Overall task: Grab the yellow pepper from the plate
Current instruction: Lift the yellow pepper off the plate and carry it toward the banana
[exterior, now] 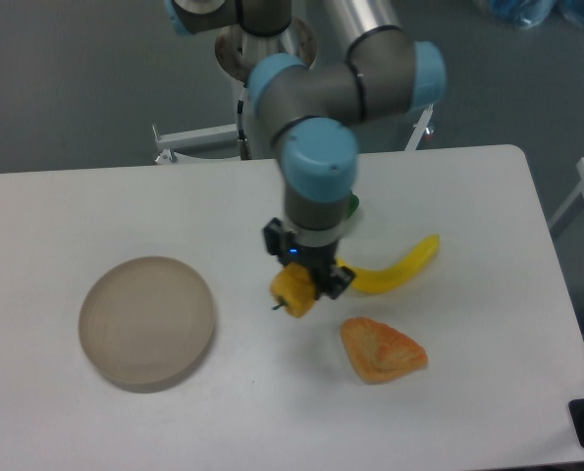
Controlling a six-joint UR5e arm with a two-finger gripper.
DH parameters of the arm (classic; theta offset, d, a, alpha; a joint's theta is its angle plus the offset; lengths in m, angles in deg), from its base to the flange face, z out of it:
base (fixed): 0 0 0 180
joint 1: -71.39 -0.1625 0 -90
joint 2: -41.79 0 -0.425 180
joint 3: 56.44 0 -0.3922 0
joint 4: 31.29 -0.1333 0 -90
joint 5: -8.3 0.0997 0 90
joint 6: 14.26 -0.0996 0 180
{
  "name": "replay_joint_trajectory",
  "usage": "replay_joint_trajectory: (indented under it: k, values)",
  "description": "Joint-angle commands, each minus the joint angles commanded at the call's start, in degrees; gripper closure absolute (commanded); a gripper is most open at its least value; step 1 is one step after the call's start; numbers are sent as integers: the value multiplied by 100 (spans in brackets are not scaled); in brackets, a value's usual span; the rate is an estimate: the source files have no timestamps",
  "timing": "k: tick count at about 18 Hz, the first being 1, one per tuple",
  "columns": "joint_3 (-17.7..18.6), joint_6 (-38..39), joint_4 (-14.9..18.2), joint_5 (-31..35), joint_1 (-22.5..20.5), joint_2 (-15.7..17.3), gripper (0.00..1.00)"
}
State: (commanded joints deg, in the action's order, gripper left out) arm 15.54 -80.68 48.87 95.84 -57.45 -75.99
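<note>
While the arm points straight down over the middle of the table, the gripper is pinching the yellow pepper between its two dark fingers. That pepper sits right at the fingertips, slightly to the camera's left of the gripper's centre line, with its short dark stem poking out to the left and a little down, so its long axis lies roughly sideways rather than upright. It hangs well clear of the table.

Just right of the gripper, and a bit behind it, lies a yellow banana, its near end close to the fingers. Below and to the right lies an orange wedge, apart from the pepper. A scrap of something green peeks out behind the wrist.

Well off to the left of the gripper is the plate, bare, with the pepper not on it. The grasp seems made, and the pepper is already lifted.
</note>
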Motion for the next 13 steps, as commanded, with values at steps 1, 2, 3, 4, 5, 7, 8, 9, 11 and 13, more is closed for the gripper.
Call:
replay_joint_trajectory:
  k: [1,2,3,4,5,7,8,9,11,13]
  values:
    - [-9,-159,-9,87,-79,-26,98]
    - [0,-265,9,166,-132,-35,98]
    - [44,-440,9,193,-193,-53,98]
    - [0,-624,17,228,-264,-96,98]
    - [-35,-669,26,324,-264,-106,98]
    - [-96,-687,-17,475,-273,-167,97]
    - [-192,-705,-9,457,-282,-193,97]
    - [-202,-801,9,457,-299,-194,96]
    - [-211,-1003,-44,396,-308,-185,96]
    - [-290,-1100,-88,317,-317,-220,97]
